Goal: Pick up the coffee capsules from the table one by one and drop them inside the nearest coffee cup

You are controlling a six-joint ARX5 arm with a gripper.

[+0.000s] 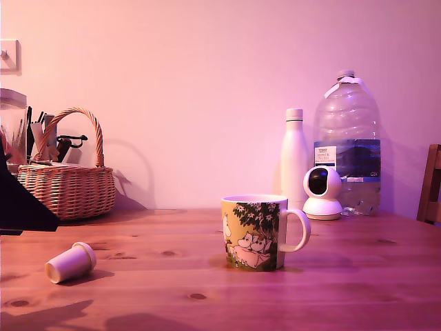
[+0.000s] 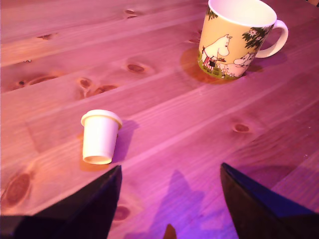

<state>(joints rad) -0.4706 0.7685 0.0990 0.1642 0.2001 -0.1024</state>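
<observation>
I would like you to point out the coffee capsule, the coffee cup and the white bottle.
coffee capsule (image 2: 101, 137), wrist view, on its pale side wall.
coffee cup (image 1: 252, 234), exterior view, on the printed side.
white bottle (image 1: 294, 162), exterior view, on its body.

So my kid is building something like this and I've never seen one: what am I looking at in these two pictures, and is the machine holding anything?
It is one robot arm with a two-fingered hand. One picture comes from a camera standing off the arm, looking across the wooden table. The other comes from a camera on the wrist, looking down past the hand's two dark fingers, which stand apart with nothing between them.

On the table lie a small cream coffee capsule on its side and an upright, illustrated coffee cup. At the back stand a wicker basket, a white bottle, a big water jug and a small round camera.
</observation>
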